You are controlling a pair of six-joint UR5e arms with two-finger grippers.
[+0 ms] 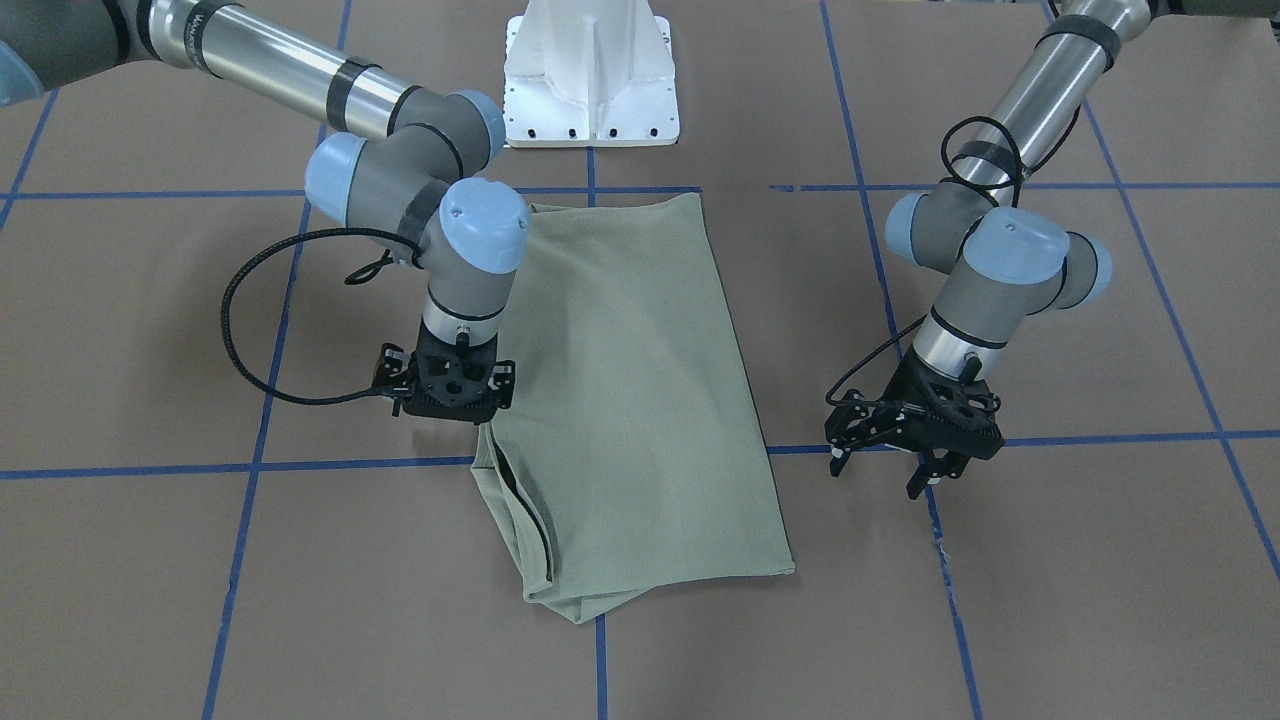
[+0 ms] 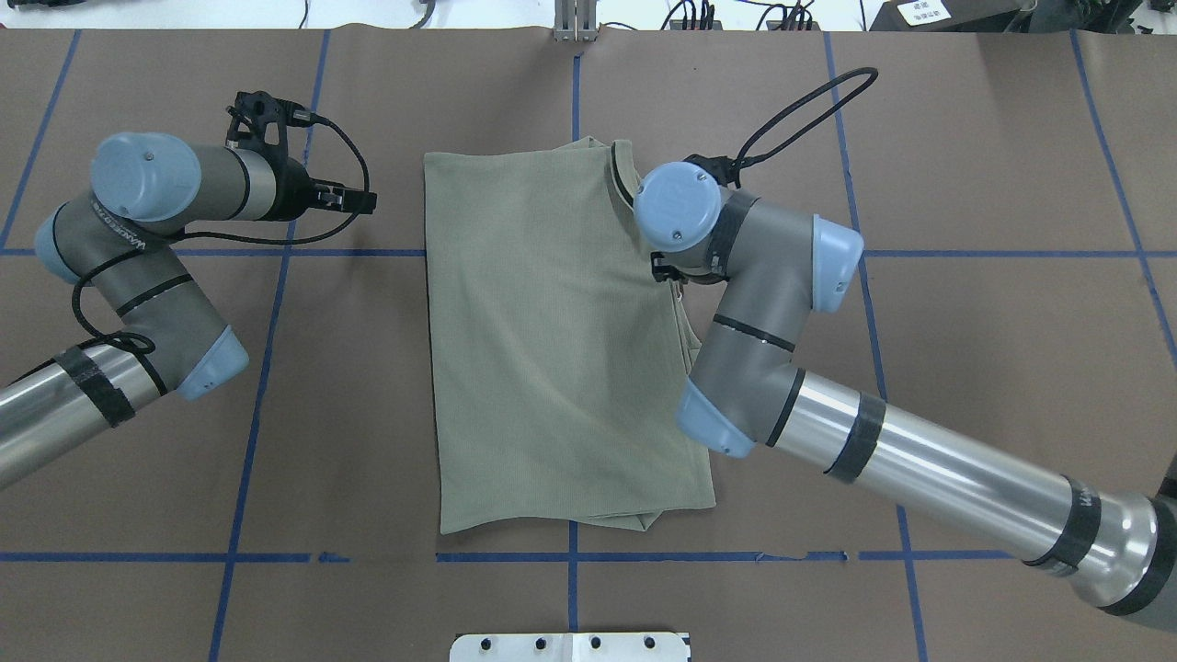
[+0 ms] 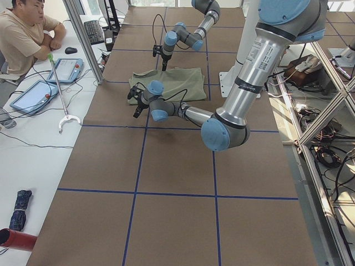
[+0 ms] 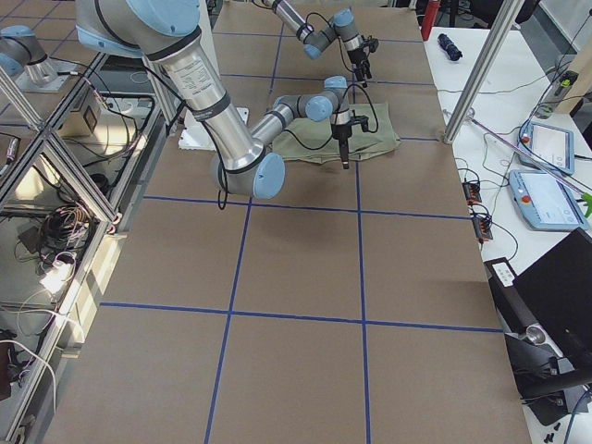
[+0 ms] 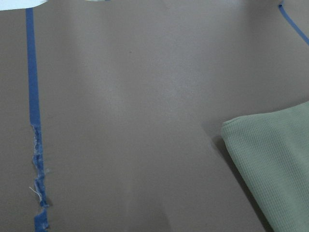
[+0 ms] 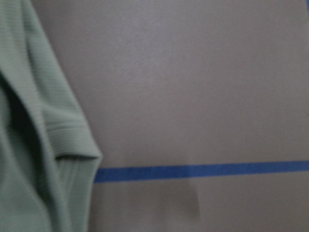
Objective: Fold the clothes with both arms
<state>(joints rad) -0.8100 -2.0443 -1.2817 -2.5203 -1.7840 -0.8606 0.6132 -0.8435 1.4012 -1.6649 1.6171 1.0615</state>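
Observation:
The sage-green shirt [image 1: 630, 400] [image 2: 552, 349] lies on the brown table, folded into a long rectangle, its ribbed collar edge on my right arm's side. My right gripper [image 1: 450, 405] points straight down over that long edge, and it is open. The right wrist view holds only a ribbed shirt edge [image 6: 34, 145] beside bare table. My left gripper [image 1: 880, 472] [image 2: 363, 198] hovers open and empty off the shirt's other side. A shirt corner [image 5: 275, 154] is all the left wrist view shows of it.
Blue tape lines [image 1: 350, 465] grid the brown paper table top [image 2: 965, 368]. The white pedestal base [image 1: 590, 75] stands behind the shirt. In the exterior left view a person [image 3: 22, 33] sits at a side desk with tablets [image 3: 33, 94] and a grabber stick [image 3: 61, 94].

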